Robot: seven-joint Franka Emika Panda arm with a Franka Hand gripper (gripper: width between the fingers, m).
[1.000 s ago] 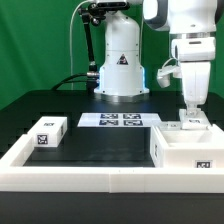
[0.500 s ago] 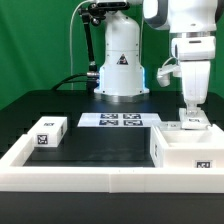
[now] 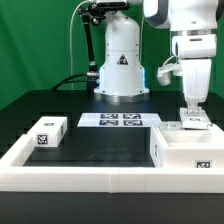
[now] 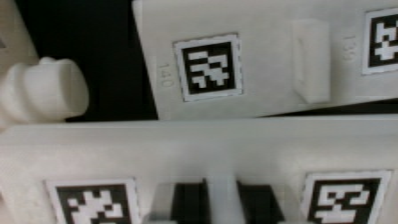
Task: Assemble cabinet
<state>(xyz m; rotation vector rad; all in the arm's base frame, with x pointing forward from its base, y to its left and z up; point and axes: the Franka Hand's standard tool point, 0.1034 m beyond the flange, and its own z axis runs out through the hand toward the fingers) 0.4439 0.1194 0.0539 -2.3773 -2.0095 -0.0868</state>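
Note:
The cabinet (image 3: 186, 150), a large white box with a tag on its front, stands at the exterior view's right inside the border rail. My gripper (image 3: 192, 113) points straight down onto a smaller white tagged block (image 3: 196, 124) at the cabinet's back edge. In the wrist view my gripper (image 4: 217, 202) has its dark fingers (image 4: 187, 203) close together, with a narrow white strip of that block (image 4: 107, 160) between them and a tag on each side. Beyond it lies a white panel (image 4: 267, 95) with a tag and a raised ridge, beside a round white knob (image 4: 43, 88).
Another small white tagged block (image 3: 46, 132) sits at the exterior view's left. The marker board (image 3: 120, 120) lies at the back middle. The low white border rail (image 3: 80, 172) runs along the front and sides. The robot base (image 3: 120, 65) stands behind.

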